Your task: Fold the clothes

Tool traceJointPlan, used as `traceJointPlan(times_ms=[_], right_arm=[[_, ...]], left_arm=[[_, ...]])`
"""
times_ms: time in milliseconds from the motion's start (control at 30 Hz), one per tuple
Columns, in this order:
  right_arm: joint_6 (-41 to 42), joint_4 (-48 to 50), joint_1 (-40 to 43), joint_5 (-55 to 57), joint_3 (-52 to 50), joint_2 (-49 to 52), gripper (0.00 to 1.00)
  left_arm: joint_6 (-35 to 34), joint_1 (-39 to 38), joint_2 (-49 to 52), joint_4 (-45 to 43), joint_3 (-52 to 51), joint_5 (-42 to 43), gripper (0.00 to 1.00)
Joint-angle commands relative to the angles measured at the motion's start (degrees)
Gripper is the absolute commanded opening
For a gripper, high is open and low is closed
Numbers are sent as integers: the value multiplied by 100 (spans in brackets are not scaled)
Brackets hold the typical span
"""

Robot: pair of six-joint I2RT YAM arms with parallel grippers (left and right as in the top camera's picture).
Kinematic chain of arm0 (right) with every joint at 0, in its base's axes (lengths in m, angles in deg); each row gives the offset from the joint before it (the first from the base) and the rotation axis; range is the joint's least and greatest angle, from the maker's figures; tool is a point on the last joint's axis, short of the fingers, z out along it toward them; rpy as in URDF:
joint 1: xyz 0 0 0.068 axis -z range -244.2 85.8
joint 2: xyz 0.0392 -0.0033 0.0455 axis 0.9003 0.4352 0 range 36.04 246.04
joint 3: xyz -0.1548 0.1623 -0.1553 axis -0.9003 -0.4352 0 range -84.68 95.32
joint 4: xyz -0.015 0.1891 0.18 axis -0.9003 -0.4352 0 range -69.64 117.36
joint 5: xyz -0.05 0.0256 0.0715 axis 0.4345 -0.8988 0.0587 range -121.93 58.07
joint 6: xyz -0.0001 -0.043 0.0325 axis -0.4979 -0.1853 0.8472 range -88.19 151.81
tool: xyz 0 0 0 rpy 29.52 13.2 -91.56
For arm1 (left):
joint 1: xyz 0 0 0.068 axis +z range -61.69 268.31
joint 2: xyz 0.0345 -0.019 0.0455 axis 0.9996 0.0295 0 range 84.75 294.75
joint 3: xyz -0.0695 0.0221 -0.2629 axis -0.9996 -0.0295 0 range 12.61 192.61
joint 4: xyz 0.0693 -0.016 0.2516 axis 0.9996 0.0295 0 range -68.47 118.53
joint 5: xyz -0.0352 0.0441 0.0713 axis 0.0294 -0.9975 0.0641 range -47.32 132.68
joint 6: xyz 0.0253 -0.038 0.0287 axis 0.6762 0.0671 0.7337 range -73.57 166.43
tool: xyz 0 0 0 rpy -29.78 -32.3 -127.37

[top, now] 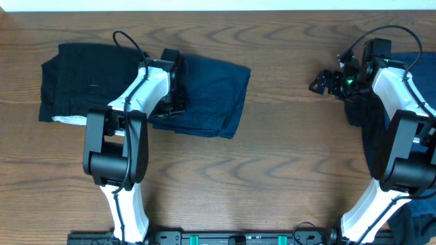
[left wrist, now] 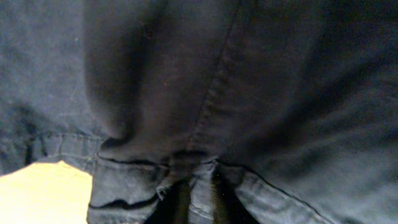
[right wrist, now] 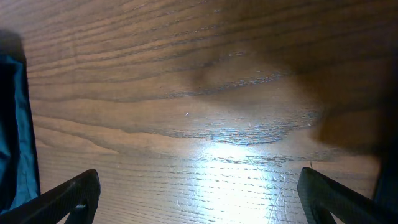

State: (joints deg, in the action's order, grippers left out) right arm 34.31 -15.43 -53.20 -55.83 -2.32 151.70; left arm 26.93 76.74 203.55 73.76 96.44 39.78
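Observation:
A black garment [top: 82, 85] with a white lining strip at its near edge lies folded at the far left. A dark navy garment [top: 218, 95] lies beside it on the right. My left gripper [top: 174, 92] is down on the navy garment's left edge. In the left wrist view the fingers [left wrist: 199, 202] pinch a seamed hem of navy cloth [left wrist: 249, 93], which fills the frame. My right gripper [top: 327, 83] is open and empty over bare wood, its fingers [right wrist: 199, 199] spread wide. More dark garments [top: 371, 133] lie under the right arm.
The wooden table [top: 286, 156] runs between the two arms. A blue cloth [top: 419, 64] lies at the far right edge, and a teal-blue cloth edge [right wrist: 12, 124] shows at the left of the right wrist view. A dark cloth [top: 415, 221] lies at the bottom right corner.

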Motion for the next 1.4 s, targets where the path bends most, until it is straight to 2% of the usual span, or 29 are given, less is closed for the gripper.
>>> traceJointPlan(times_ms=[0,67,100,367,567,700,933,1167,1367], right_arm=[[-22,-4,-17,0,39,-96,99],[-22,-4,-20,0,39,-96,99],[-22,-4,-20,0,39,-96,99],[-22,-4,-20,0,39,-96,99],[-22,-7,-17,0,39,-96,99],[-22,-4,-15,0,39,-96,99],[-22,-4,-15,0,39,-96,99],[-22,-4,-15,0,39,-96,99],[-22,-4,-15,0,39,-96,99]], left_arm=[[302,-55,-326,221,282,-57,28],[306,-55,-511,400,400,-55,39],[308,-55,-603,424,420,-55,41],[297,-55,-754,199,404,-57,42],[372,59,-732,149,398,-81,76],[627,168,-730,149,341,-79,86],[905,269,-695,96,116,-79,88],[894,341,-363,9,107,-68,88],[898,341,234,-24,107,603,88]])
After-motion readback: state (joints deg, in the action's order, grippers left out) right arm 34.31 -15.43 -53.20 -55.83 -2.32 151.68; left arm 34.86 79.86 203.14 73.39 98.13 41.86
